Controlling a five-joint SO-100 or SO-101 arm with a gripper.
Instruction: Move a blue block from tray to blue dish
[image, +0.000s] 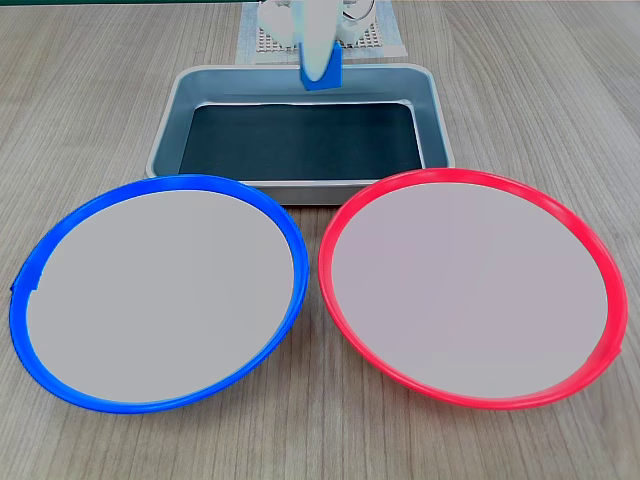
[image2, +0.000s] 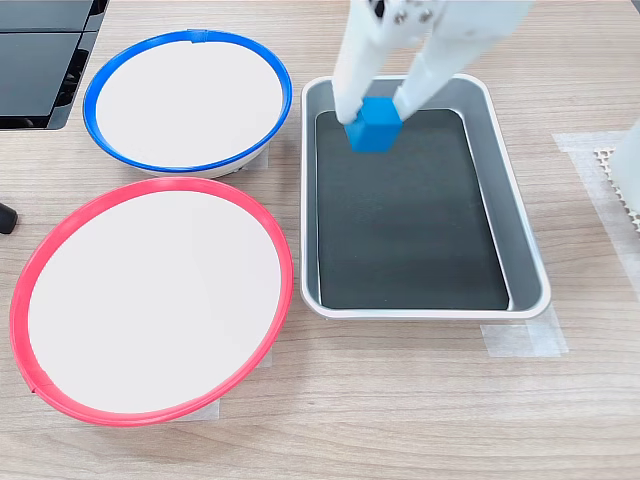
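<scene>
Progress: standing at roughly the halfway mark, judging by the layout — pick-up apparently done, delivery not yet made.
Blue block (image2: 375, 124): sitting between the two white fingers (image2: 352, 70), over the end of the tray (image2: 528, 262) nearest the blue dish in the second exterior view; appearing lifted clear of the dark bottom, though contact with the bottom cannot be ruled out.
Same block, other angle: showing in the first exterior view only as a blue sliver (image: 323, 78) under a white finger, at the far wall of the tray (image: 165, 130).
Gripper (image2: 377, 112): closing on the blue block — fingers pressing its opposite sides, parted only as far as the cube's width.
Blue dish (image2: 100, 140): lying bare in both exterior views, nothing resting on its pale face (image: 22, 335); waiting just beside the tray, to the second exterior view's left.
Red-rimmed plate (image2: 285, 270): also carrying nothing, and playing no part in the task.
Tray contents: holding no other blocks, as far as can be seen.
Remaining: carrying the block sideways over the tray wall to the blue dish, lowering, releasing.
Worktop (image2: 400, 420): carrying tray and both plates, wood-grained.
</scene>
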